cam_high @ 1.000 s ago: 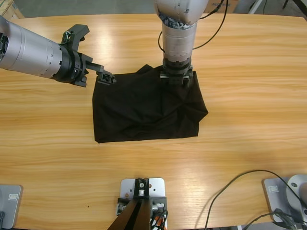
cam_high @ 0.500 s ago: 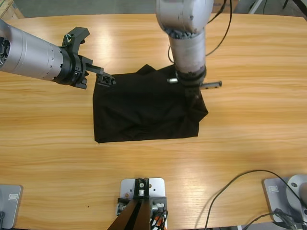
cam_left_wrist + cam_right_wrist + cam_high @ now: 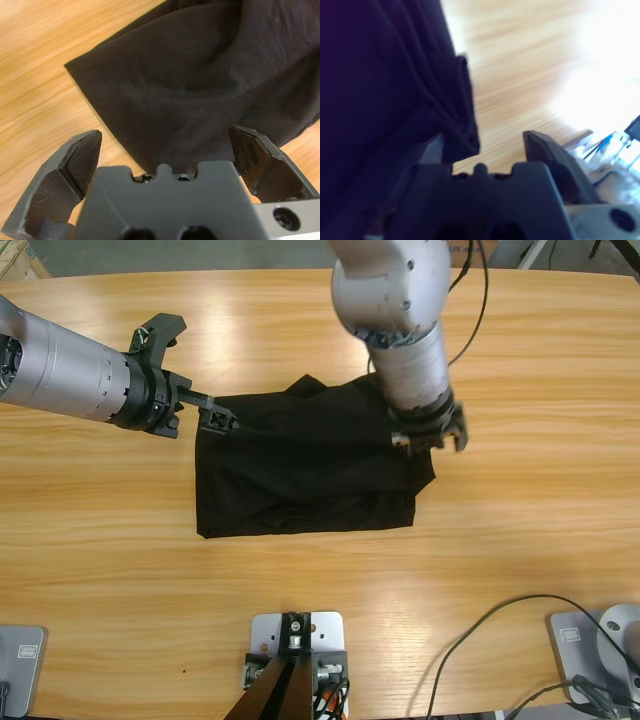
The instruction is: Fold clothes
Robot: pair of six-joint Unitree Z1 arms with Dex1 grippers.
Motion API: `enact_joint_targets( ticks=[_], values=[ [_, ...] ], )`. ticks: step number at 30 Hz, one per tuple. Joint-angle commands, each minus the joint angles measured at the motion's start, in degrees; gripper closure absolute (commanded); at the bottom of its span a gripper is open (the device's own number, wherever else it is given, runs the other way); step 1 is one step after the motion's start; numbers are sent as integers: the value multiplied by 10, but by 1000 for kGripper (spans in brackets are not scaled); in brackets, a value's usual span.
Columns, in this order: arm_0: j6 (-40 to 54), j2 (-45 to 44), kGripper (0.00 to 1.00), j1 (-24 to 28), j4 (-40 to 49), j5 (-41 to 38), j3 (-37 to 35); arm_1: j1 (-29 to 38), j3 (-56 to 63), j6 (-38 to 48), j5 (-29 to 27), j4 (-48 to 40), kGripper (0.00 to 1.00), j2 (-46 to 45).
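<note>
Lying crosswise: folded polo shirt [image 3: 305, 465] (rumpled)

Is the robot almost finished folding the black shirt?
Partly. The black shirt already lies doubled into a rough rectangle on the table, though one bit pokes out along its far edge. Right now the left gripper is open over one corner, holding nothing. The right gripper is at the opposite edge, fabric at one jaw. Left to do, probably: another fold and smoothing the rumpled side.
</note>
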Motion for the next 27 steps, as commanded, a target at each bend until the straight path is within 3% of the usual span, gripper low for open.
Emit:
enact_joint_targets(
  ticks=[1,4,6,8,9,11,12,16,24,27],
  values=[
    [1,-54,0,-35,-5,-42,48,-10,-18,-206,-50,7,0,-188],
    [54,-67,0,-56,-2,-57,66,-42,-18,-338,13,-8,2,-226],
    [77,-70,0,-69,2,-61,66,-78,-5,-384,65,-10,67,-258],
    [82,-70,23,-71,8,-61,66,-123,18,-423,128,-33,49,-287],
    [75,-68,78,-71,8,-61,64,-147,24,-446,176,-50,153,-292],
    [38,-65,282,-71,8,-61,56,-171,27,-468,233,-83,933,-289],
    [27,-64,307,-71,9,-61,49,-172,31,-476,222,-96,1000,-283],
    [22,-72,303,-71,36,-60,23,-165,91,-484,212,-154,1000,-227],
    [0,-95,301,-71,65,-56,0,-136,328,-453,283,-405,1000,-226],
    [-12,-90,299,-71,65,-52,-9,-121,366,-442,288,-453,1000,-218]
  ],
)
